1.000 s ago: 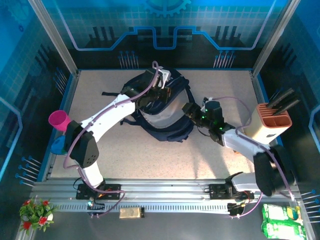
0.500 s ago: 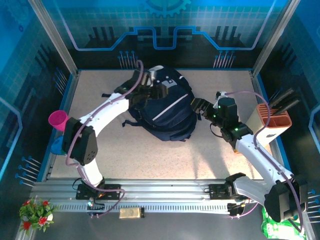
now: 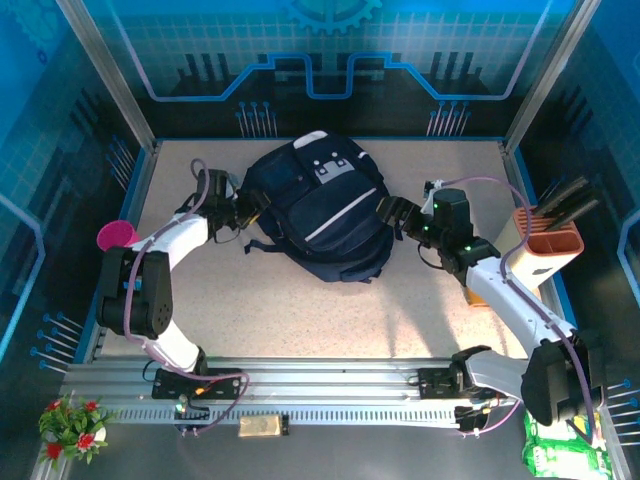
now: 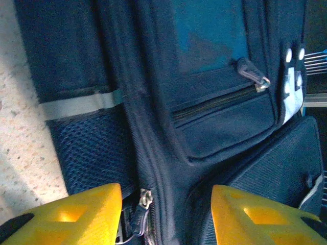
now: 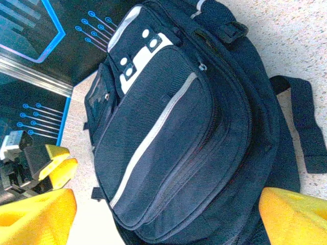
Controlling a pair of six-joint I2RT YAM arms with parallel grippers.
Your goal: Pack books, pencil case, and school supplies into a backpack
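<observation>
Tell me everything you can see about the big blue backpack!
The backpack is dark navy woven fabric, lying flat on the speckled table, front up, top toward the far wall. It has a pale slanting stripe, a white-grey dotted patch near the top, a mesh side pocket and black straps spilling onto the table. The zips in sight look shut. The left fingers and right fingers stand open on either side; whether they touch it is unclear.
</observation>
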